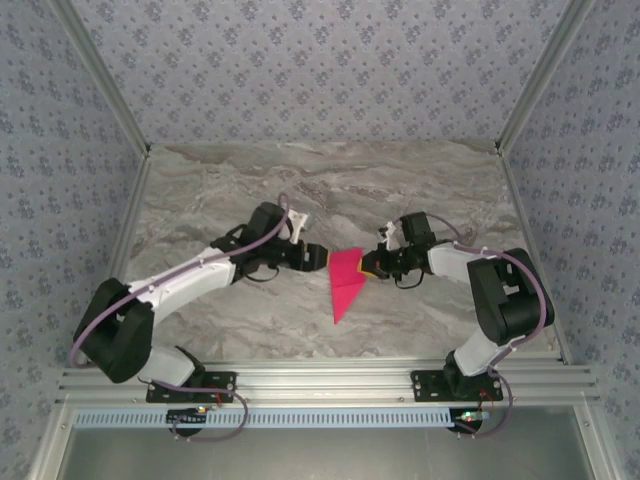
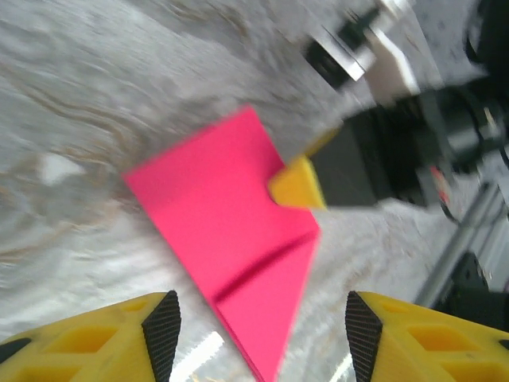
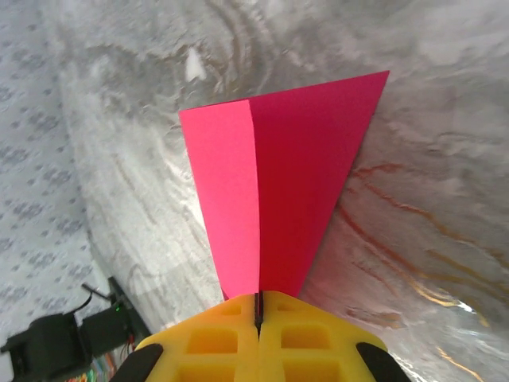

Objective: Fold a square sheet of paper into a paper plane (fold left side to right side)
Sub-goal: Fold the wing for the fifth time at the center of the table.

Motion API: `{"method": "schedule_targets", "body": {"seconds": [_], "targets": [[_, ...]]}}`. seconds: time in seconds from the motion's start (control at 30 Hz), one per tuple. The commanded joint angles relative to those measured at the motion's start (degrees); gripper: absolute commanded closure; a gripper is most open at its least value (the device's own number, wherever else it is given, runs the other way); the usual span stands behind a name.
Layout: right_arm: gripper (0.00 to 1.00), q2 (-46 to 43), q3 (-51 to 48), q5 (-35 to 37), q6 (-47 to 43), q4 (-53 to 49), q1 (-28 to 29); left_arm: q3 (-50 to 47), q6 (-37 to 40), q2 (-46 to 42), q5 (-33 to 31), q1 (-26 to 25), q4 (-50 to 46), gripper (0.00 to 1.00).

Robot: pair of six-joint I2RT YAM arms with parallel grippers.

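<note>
Right end effector (image 3: 258,306), bottom centre, clamps the folded magenta sheet (image 3: 278,183) at its edge, probably steadying it while the open left end effector (image 2: 262,330) frames it.

Between the left jaws the gap stands clear. Straight ahead of it the folded pink paper (image 2: 231,231) lies flat on the tabletop (image 2: 95,103). Beyond the paper, the right jaws, pinched on its far edge, and the right arm (image 1: 500,290) behind them block that line. Ahead of the right jaws the paper covers the surface. Bare tabletop spreads to either side of both jaws, out to the patterned walls (image 1: 320,70) and frame posts (image 1: 105,80).
</note>
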Motion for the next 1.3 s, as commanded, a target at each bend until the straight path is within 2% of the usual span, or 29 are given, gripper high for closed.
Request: {"method": "schedule_targets", "body": {"seconds": [0.0, 0.17, 0.43, 0.9, 1.27], "targets": [[1.00, -0.91, 3.72, 6.08, 3.07, -9.04, 0.65, -0.93, 1.22, -1.61, -7.26, -6.17, -6.00, 0.41], [1.00, 0.76, 5.54, 6.44, 5.68, -11.27, 1.68, -0.49, -0.52, 1.05, -13.56, -14.08, -5.83, 0.40], [1.00, 1.93, 8.15, 7.82, 6.10, -14.69, 3.09, 7.38, 1.03, 12.01, -18.89, -19.79, -7.64, 0.37], [1.00, 2.11, 8.85, 8.05, 6.59, -15.28, 3.08, 15.80, 0.19, 23.57, -29.47, -23.81, -13.67, 0.38], [1.00, 2.47, 9.37, 8.84, 5.79, -16.32, 3.05, 17.59, -0.75, 26.73, -29.81, -24.62, -13.48, 0.52]]}}
